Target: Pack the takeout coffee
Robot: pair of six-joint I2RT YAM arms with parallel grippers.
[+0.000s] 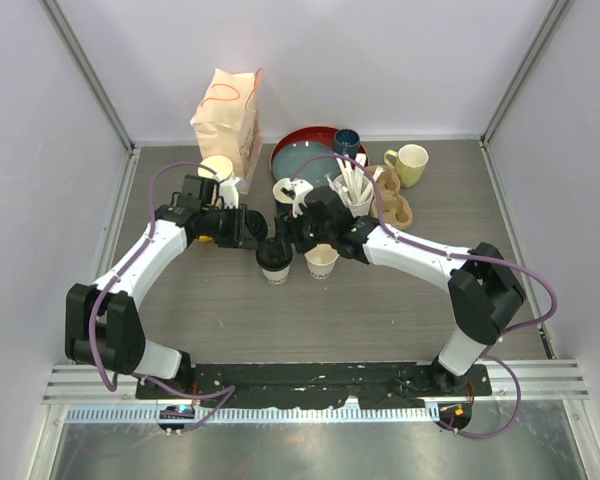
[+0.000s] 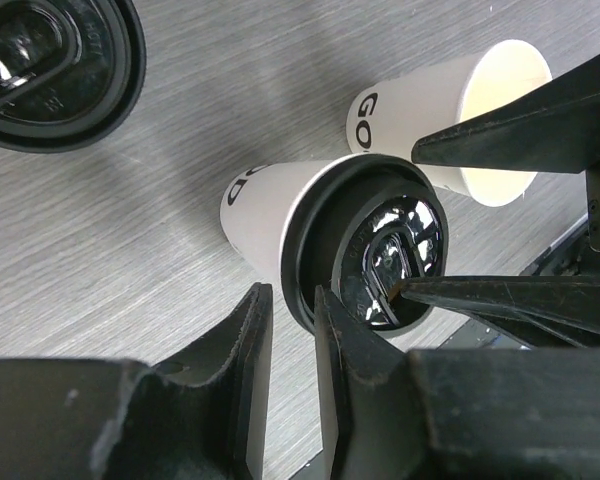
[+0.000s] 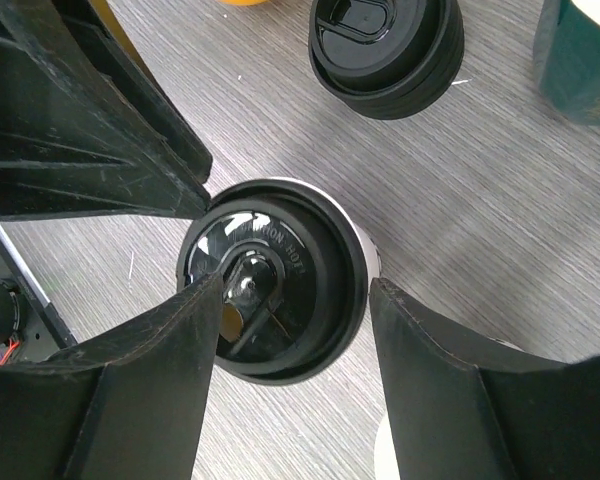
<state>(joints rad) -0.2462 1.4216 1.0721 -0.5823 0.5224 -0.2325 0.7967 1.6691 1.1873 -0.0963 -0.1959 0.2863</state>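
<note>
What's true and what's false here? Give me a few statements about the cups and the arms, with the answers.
1. The lidded cup stands right beside an open cup. True.
2. The open cup lies on its side. False: it stands upright, mouth up.
3. The right gripper is far from both cups. False: it is at the lidded cup's black lid, and the left gripper is at that lid's rim.
4. The brown paper bag stands at the far side of the table. True.

Glossy black plastic lid (image 3: 280, 245), matt white paper cup (image 2: 265, 205), grey wood-grain table (image 2: 130, 250)
</note>
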